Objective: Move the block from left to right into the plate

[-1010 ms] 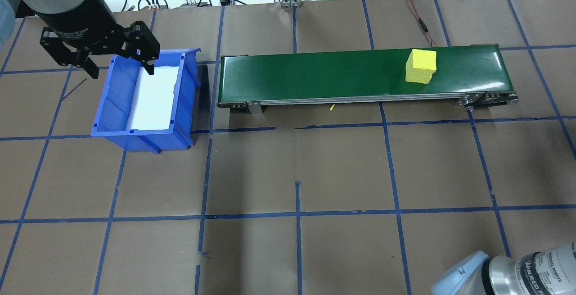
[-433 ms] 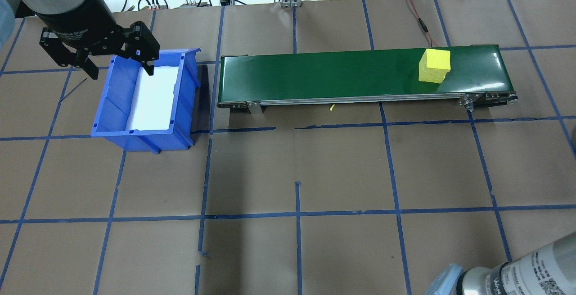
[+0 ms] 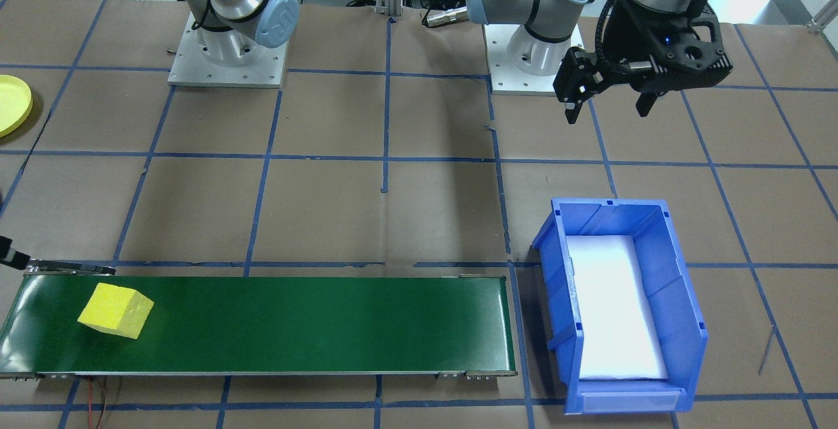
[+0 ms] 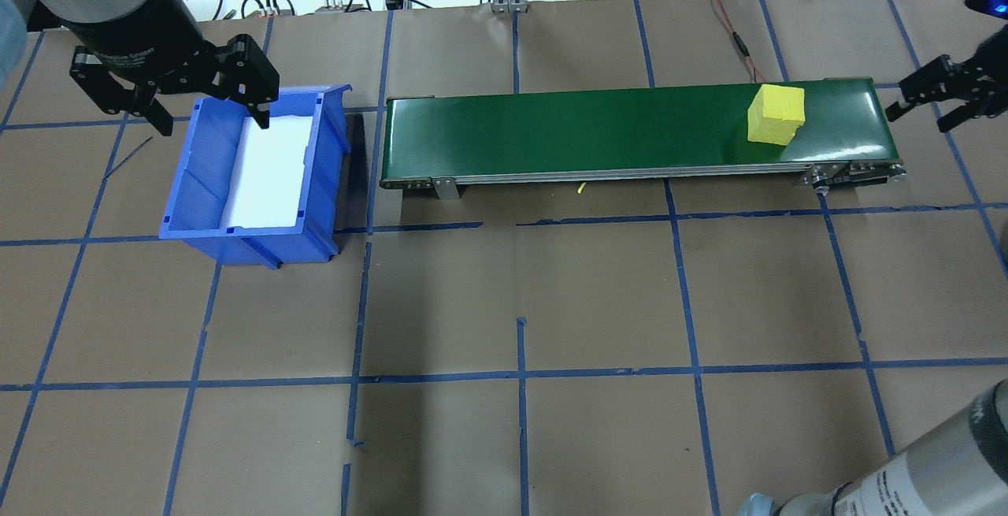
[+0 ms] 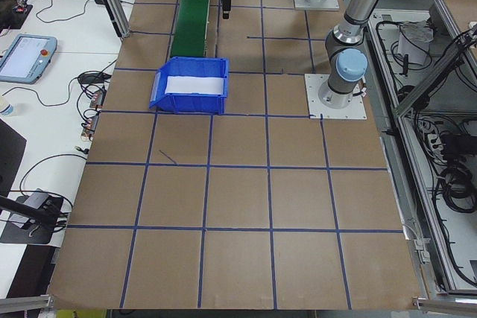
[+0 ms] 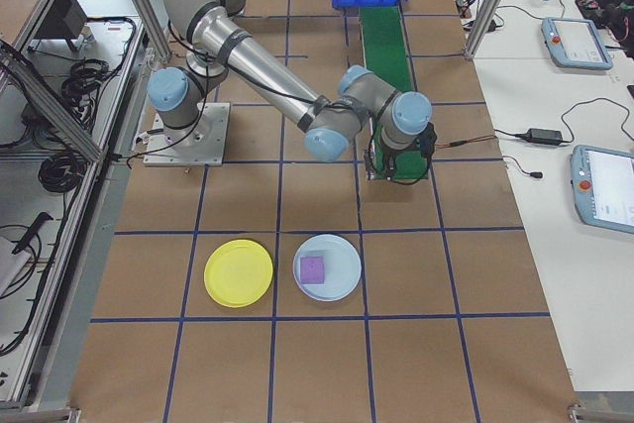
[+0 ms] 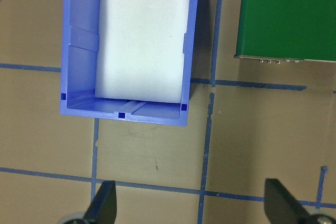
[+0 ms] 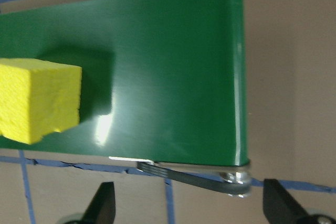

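Note:
The yellow block (image 4: 776, 113) sits near the right end of the green conveyor belt (image 4: 567, 130); it also shows in the front-facing view (image 3: 116, 310) and at the left of the right wrist view (image 8: 39, 100). My right gripper (image 4: 917, 116) hangs open just past the belt's right end, apart from the block. My left gripper (image 4: 213, 124) is open and empty above the far end of the blue bin (image 4: 197, 185). The yellow plate (image 6: 238, 272) lies on the table on my right side, its edge showing in the front-facing view (image 3: 13, 105).
The blue bin (image 3: 684, 298) holds a white foam liner. Beside the yellow plate is a light-blue plate (image 6: 342, 284) with a purple block (image 6: 312, 268) on it. Cables run along the table's far edge.
The block has ridden along the belt to the right. My right arm has swung up and its open gripper has come in at the belt's right end. The left gripper has stayed put.

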Controlling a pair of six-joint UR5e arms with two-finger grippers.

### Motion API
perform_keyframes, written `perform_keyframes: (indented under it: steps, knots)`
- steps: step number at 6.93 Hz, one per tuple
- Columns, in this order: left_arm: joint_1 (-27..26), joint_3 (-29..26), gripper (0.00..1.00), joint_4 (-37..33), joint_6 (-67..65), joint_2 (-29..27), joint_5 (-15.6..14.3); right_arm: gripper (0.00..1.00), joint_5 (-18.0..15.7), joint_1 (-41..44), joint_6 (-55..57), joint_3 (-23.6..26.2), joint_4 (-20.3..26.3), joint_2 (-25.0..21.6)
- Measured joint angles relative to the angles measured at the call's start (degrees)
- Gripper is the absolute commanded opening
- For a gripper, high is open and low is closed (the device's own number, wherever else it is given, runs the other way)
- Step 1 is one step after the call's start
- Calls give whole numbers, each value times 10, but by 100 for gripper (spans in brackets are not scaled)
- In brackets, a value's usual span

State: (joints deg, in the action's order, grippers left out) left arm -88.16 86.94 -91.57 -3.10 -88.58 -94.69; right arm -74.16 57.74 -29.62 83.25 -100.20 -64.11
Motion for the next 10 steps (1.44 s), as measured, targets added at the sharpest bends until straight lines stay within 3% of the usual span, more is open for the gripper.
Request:
perform_keyframes:
  steps: [4,8,9,10]
  knots:
    - [-1,2,100,1,-1,0,-1,100,59,36,95,3,-37,18]
    - [-1,2,100,1,-1,0,-1,100,68,45,107,9,-77,46]
    - [-1,2,100,1,-1,0,-1,95,69,45,108,10,-83,49]
    - [-1,2,100,1,0,0,-1,78,71,45,106,10,-86,52]
